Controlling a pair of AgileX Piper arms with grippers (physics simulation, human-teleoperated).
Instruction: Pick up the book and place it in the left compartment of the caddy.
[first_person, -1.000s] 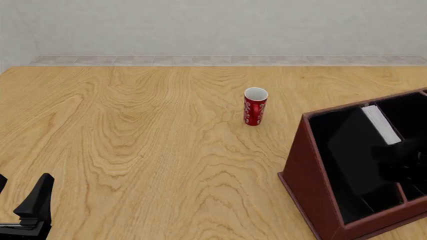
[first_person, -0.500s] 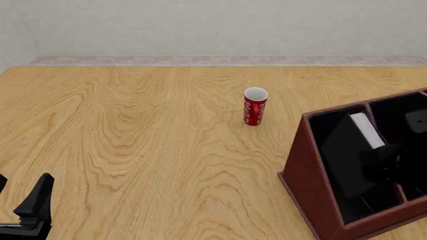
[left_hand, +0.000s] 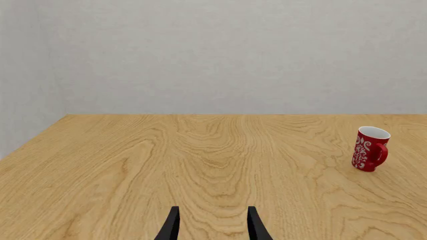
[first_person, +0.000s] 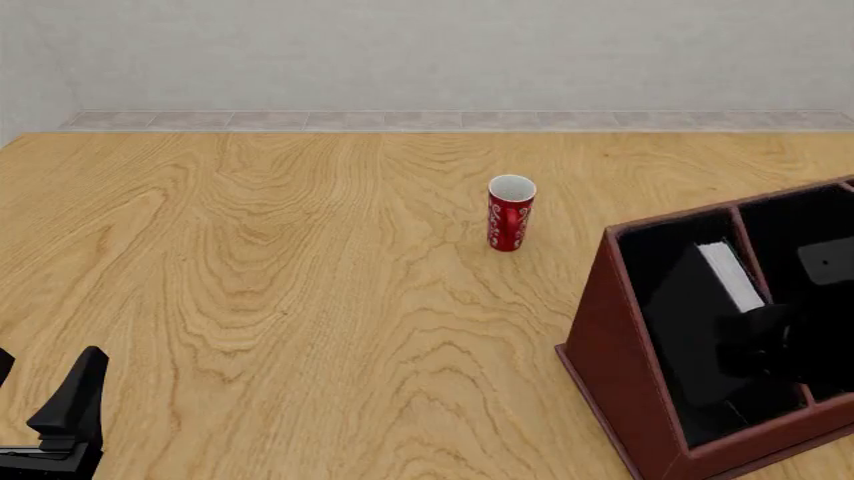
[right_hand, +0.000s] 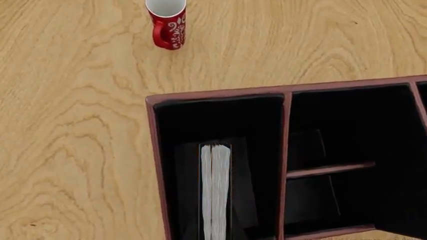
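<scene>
The black book (first_person: 730, 273), white page edges up, stands tilted inside the left compartment (first_person: 667, 300) of the reddish-brown caddy (first_person: 611, 345). My right gripper (first_person: 758, 338) is a dark mass low in that slot, shut on the book. The right wrist view looks straight down on the book's page edges (right_hand: 215, 190) in the left compartment (right_hand: 179, 127) of the caddy (right_hand: 220, 93); its own fingers do not stand out against the black lining. My left gripper (first_person: 64, 412) rests at the near left, open and empty, its fingertips (left_hand: 172, 227) apart over bare wood.
A red patterned cup (first_person: 510, 213) stands upright on the table beyond the caddy's far left corner, seen also as the red cup (left_hand: 369, 149) and the cup (right_hand: 167, 22). Smaller divided sections (right_hand: 333, 150) lie beside the long slot.
The book and my right gripper have sunk lower into the left compartment. The left arm and the cup have not moved.
</scene>
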